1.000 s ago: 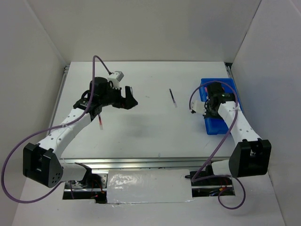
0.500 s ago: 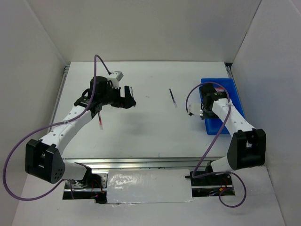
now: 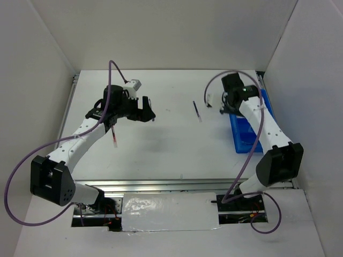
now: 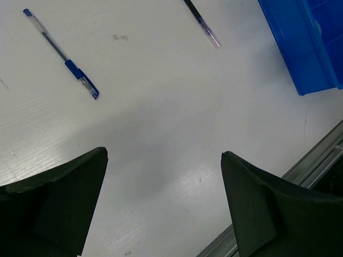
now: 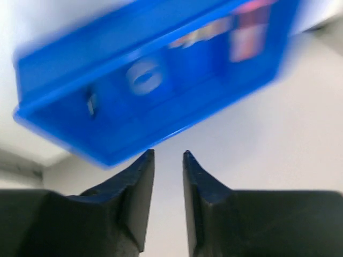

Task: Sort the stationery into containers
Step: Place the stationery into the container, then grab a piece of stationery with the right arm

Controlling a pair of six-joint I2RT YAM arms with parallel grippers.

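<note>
My left gripper (image 4: 163,155) hangs wide open over bare table, nothing between its fingers. Ahead of it lie a blue pen (image 4: 61,51) and a thin dark pen (image 4: 202,24), the latter also at mid table (image 3: 197,111). A red pen (image 3: 114,138) lies under the left arm. My right gripper (image 5: 168,153) is open by a narrow gap and holds nothing, above the table at the far left corner of the blue bin (image 3: 247,140). In the blurred bin (image 5: 64,69) I see a clear tape ring (image 5: 144,77) and a pink item (image 5: 246,32).
White walls close in the table on three sides. A metal rail (image 3: 161,184) runs along the near edge. Purple cables loop from both arms.
The right gripper has risen from the bin and swung toward its far left corner, its jaws now slightly parted. The left arm has hardly moved.
</note>
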